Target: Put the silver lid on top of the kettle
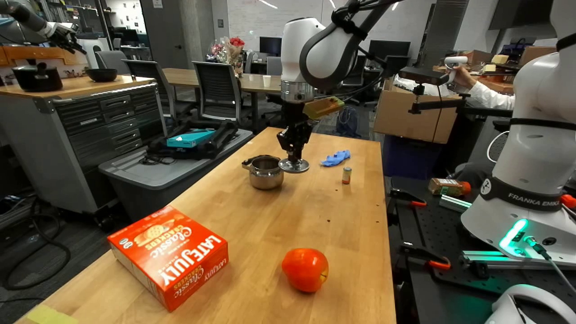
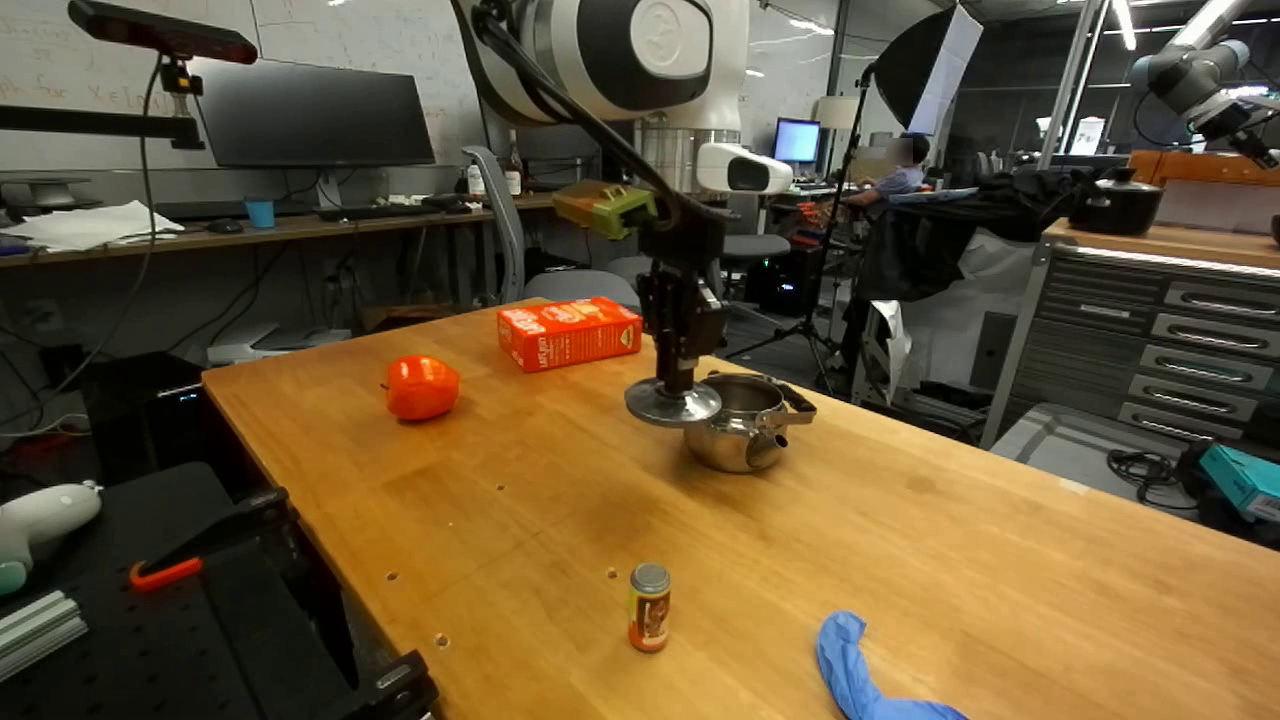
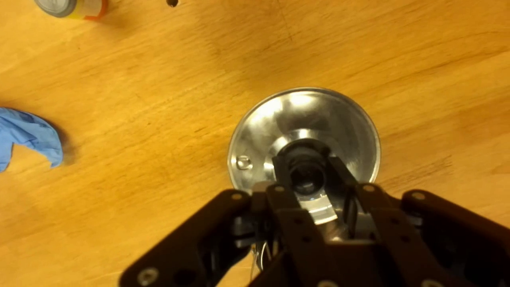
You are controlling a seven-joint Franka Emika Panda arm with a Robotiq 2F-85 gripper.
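Note:
The silver lid is a shiny disc with a dark knob; it also shows in an exterior view and the wrist view. My gripper is shut on the lid's knob and holds the lid about level above the table. The fingertips also show in both exterior views. The kettle is a squat silver pot with an open top, a spout and a side handle. It stands upright beside the lid in both exterior views. In the wrist view it is mostly hidden behind the gripper.
A red cracker box and a round red ball-like object lie on the table. A small jar and a blue glove lie on the table too.

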